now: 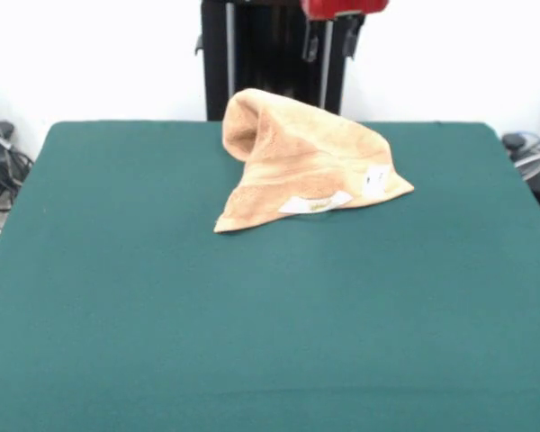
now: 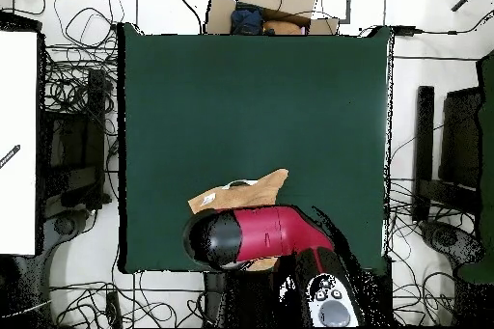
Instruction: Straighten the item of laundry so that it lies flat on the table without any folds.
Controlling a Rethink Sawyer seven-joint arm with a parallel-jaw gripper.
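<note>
While my gripper [image 1: 327, 36] hangs with its prongs apart and empty, the towel [image 1: 306, 166] sits humped just below and in front of it on the table [image 1: 252, 324]. Soft, light terry should drape; I'd pinch the tagged corner farthest from me.

An orange-tan terry towel [image 1: 297, 157] is showing white tags [image 1: 315, 204], one bearing yellow print, at frame centre; dark green cloth is covering the table [image 1: 252, 342]; the arm [image 2: 260, 236] is showing red and black.
</note>
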